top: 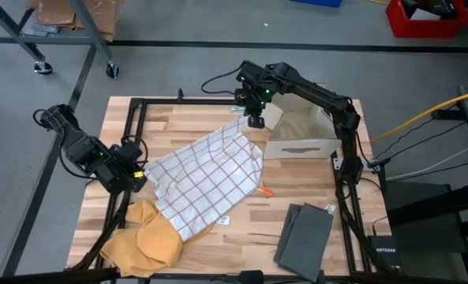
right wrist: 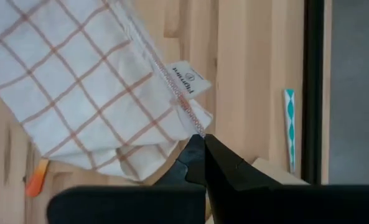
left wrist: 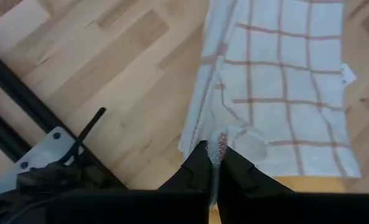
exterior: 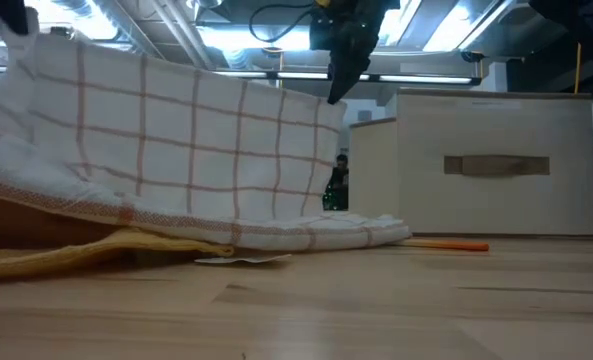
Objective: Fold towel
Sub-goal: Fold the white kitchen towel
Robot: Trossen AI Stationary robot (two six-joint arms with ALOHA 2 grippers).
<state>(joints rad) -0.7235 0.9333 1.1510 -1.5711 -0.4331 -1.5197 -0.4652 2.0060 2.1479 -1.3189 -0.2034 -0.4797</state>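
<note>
A white towel with thin orange checks (top: 206, 177) is stretched across the table's middle, lifted at two corners and sagging onto the wood and onto a yellow cloth (top: 147, 237). My left gripper (top: 141, 177) is shut on its left corner. My right gripper (top: 255, 120) is shut on its far right corner, near the box. In the low view the towel (exterior: 176, 150) hangs like a sheet from both ends, its lower edge (exterior: 306, 238) on the table. My left gripper pinches the towel's hemmed corner (left wrist: 216, 142) between its two fingers (left wrist: 196, 168); the cloth spreads away from the fingers, its far part lying on the table. My right gripper pinches the towel's corner by the label (right wrist: 196, 124), at the hem, coming from above; that corner is lifted and the cloth hangs below.
A light cardboard box (top: 301, 138) stands right of the right gripper. An orange marker (top: 265, 192) lies by the towel's right edge. Folded grey cloths (top: 305, 233) lie at the near right. A black frame (top: 139, 106) runs along the table's far and left sides.
</note>
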